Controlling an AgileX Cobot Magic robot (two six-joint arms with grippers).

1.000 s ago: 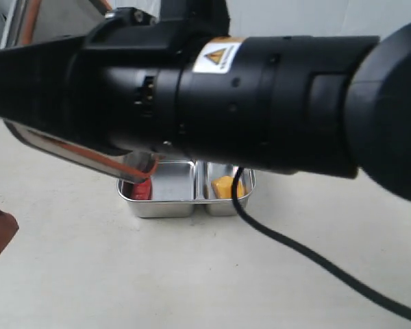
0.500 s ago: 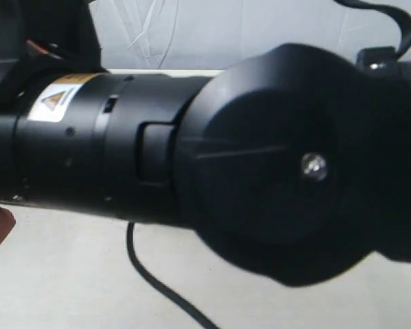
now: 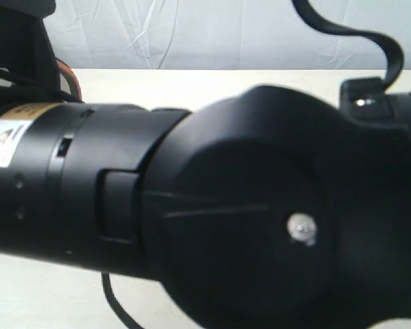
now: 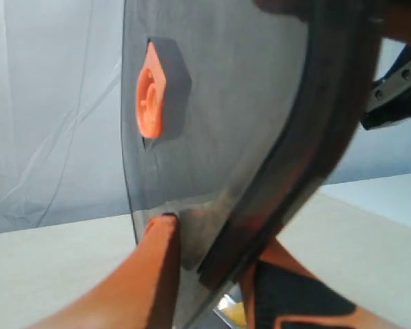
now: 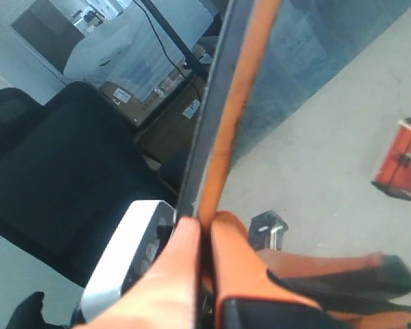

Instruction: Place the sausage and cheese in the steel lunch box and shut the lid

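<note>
**Step in hand: fitting the lid.**

The lid (image 4: 226,123) is held clear of the worktop (image 3: 226,79). It is steeply tilted, nearly on edge, with its orange tab (image 4: 149,89) showing on the outer face. The left end effector (image 4: 209,243) is closing on the rim, one finger on the face and the other behind the rim. The right end effector (image 5: 207,223) is pressed together on the lid's thin edge, beside the orange seal (image 5: 243,89).

A black arm (image 3: 226,226) fills the exterior view, so the lid's place over the worktop cannot be told. In the left wrist view, a sliver of steel below the lid is probably the lunch box (image 4: 224,303). A yellow speck in it may be the cheese (image 4: 237,317). The sausage is not in view.

Recommended procedure:
1. Once two grips are on one rigid lid, move both arms in step, or release one before rotating.
2. Bring the lid level, seal side down.
3. Line up the rounded corners with the box rim before lowering.
4. Lower squarely, since a tilted entry is likely to seat one side only or push the box.
5. Press evenly.
</note>
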